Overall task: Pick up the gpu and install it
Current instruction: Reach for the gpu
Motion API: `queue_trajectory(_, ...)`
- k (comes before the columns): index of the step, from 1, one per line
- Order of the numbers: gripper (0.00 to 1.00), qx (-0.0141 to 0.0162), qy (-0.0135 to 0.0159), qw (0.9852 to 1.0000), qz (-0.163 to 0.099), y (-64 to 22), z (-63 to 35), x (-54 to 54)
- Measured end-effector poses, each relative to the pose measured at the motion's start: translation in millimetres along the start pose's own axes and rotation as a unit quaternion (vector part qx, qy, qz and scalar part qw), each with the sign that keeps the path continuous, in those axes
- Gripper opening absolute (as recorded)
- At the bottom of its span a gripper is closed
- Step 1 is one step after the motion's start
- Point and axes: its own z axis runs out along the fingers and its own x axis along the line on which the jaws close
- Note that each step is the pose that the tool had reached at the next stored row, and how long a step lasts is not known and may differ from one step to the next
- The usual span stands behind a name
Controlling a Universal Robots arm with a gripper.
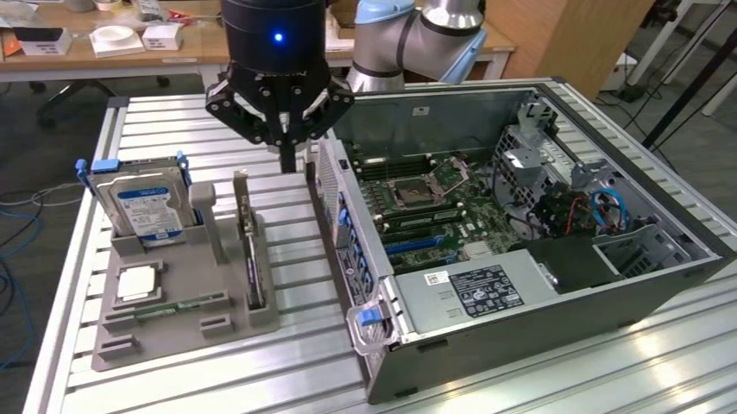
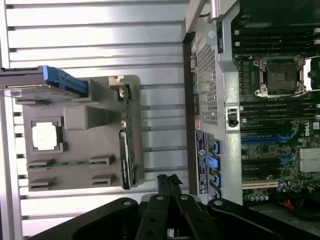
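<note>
I'm looking at a slatted aluminium counter [image 1: 173,116]. Two things sit directly on it. A grey moulded holder [image 1: 173,336] lies flat toward the exterior view's left. An open computer case [image 1: 576,332] lies on its side toward the exterior view's right. They are near each other but apart, with a strip of bare slats between them.

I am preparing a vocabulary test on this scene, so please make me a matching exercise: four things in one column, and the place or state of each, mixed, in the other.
Things:
1. gpu
2. hard drive
3. processor chip
4. hand

Places or states:
A. lies flat in the grey holder
B. shut, holding nothing, above the table between holder and computer case
C. stands on its edge in the holder slot nearest the case
D. stands upright, blue-white label showing

Pairs: 1-C, 2-D, 3-A, 4-B
</note>
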Motion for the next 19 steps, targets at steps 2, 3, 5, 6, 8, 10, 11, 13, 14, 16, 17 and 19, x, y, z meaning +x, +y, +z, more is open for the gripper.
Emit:
queue_trajectory(2,0.11,0.0002,0.0,1.0,0.0,-3.2,-0.2,2.7)
queue_trajectory(3,0.11,0.0002,0.0,1.0,0.0,-4.8,-0.3,4.3)
queue_trajectory(5,0.11,0.0002,0.0,1.0,0.0,-8.2,-0.5,8.2)
queue_trajectory(6,0.11,0.0003,0.0,1.0,0.0,-9.9,-0.6,10.4)
queue_trajectory(8,0.11,0.0002,0.0,1.0,0.0,-13.0,-0.8,16.3)
queue_trajectory(10,0.11,0.0002,-0.0001,1.0,0.0,-14.8,-0.8,22.9)
queue_trajectory(11,0.11,0.0003,0.0,1.0,0.0,-15.1,-0.8,25.8)
queue_trajectory(13,0.11,0.0002,-0.0001,1.0,0.0,-15.5,-0.6,31.5)
queue_trajectory(14,0.11,0.0002,-0.0003,1.0,-0.001,-15.7,-0.5,35.2)
queue_trajectory(16,0.11,0.0002,-0.0006,1.0,0.0,-15.3,0.0,41.7)
queue_trajectory(17,0.11,0.0001,-0.0009,1.0,0.0,-15.0,0.2,44.7)
queue_trajectory(19,0.11,0.0001,-0.0013,1.0,-0.001,-12.8,0.9,47.8)
